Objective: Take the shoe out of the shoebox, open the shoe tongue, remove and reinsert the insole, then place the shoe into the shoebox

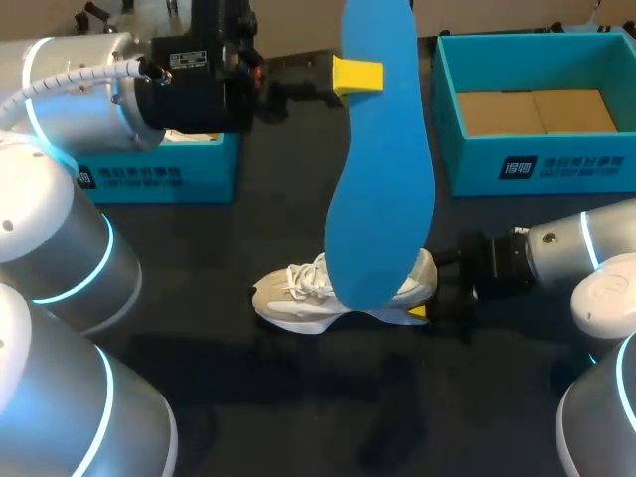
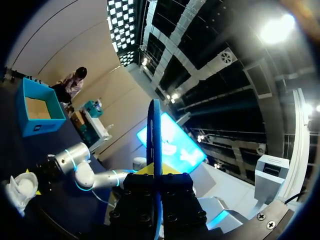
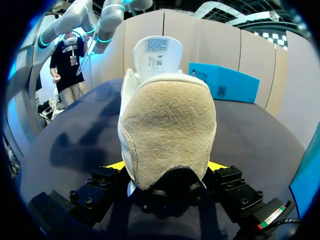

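**Insole lifted clear, shoe pinned by its heel**

The right pincer (image 3: 167, 169) is clamped across the heel of the shoe (image 3: 167, 120), which stands on the desk (image 1: 298, 397) straight ahead of its fingers, toe pointing away. The heel looks padded and soft, so I'd expect it to give a little under the squeeze, though the shoe seems light enough to stay put. Above the shoe, the left pincer (image 1: 356, 77) is closed on the blue insole (image 1: 383, 169) near its narrow heel end. The broad toe end is held well above the shoe's opening, clear of it. The insole looks thin, light and bendy, likely to buckle if pushed, so I'd feed it in toe-first. The open shoebox (image 1: 542, 167) sits well apart from both pincers.
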Robot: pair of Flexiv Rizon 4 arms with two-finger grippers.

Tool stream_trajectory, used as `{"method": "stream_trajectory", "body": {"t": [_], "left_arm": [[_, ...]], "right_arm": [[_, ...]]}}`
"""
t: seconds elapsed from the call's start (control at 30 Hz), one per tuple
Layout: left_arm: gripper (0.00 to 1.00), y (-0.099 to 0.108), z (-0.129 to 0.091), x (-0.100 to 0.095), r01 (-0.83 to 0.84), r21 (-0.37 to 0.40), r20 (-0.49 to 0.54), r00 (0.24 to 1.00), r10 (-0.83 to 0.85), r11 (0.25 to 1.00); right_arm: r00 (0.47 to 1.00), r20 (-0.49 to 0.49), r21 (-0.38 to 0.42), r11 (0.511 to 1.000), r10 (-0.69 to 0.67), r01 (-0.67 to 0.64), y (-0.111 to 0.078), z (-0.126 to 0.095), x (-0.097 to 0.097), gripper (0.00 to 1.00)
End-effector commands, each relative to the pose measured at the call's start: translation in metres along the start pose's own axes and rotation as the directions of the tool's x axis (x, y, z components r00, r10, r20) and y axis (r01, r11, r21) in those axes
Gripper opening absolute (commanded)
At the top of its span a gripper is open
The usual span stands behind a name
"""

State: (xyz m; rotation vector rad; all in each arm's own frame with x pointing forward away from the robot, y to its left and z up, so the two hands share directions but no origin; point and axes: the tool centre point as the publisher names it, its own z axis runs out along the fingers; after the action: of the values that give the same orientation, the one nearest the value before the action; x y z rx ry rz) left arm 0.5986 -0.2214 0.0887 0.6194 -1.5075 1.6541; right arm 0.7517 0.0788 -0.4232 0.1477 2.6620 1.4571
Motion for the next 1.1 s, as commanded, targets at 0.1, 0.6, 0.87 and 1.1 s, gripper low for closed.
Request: {"method": "stream_trajectory", "body": {"t": [0.1, 0.6, 0.87, 1.1], "left_arm": [[0.0, 0.001, 0.001, -0.001, -0.001, 0.002, 0.0, 1.0, 0.001, 1.0], [0.0, 0.001, 0.001, -0.001, -0.001, 0.002, 0.0, 1.0, 0.001, 1.0], [0.0, 0.001, 0.001, -0.001, -0.001, 0.002, 0.0, 1.0, 0.001, 1.0], [0.0, 0.001, 0.001, -0.001, -0.001, 0.002, 0.0, 1.0, 0.001, 1.0]], "right_arm": [[1.0, 0.003, 0.002, 1.0, 0.0, 0.0, -0.001, 0.002, 0.0, 0.0], [1.0, 0.003, 0.002, 1.0, 0.0, 0.0, -0.001, 0.002, 0.0, 1.0], [1.0, 0.018, 0.009, 1.0, 0.008, -0.009, -0.001, -0.004, 0.001, 1.0], [1.0, 0.024, 0.063, 0.998, 0.008, -0.01, 0.009, -0.015, 0.003, 1.0]]}}
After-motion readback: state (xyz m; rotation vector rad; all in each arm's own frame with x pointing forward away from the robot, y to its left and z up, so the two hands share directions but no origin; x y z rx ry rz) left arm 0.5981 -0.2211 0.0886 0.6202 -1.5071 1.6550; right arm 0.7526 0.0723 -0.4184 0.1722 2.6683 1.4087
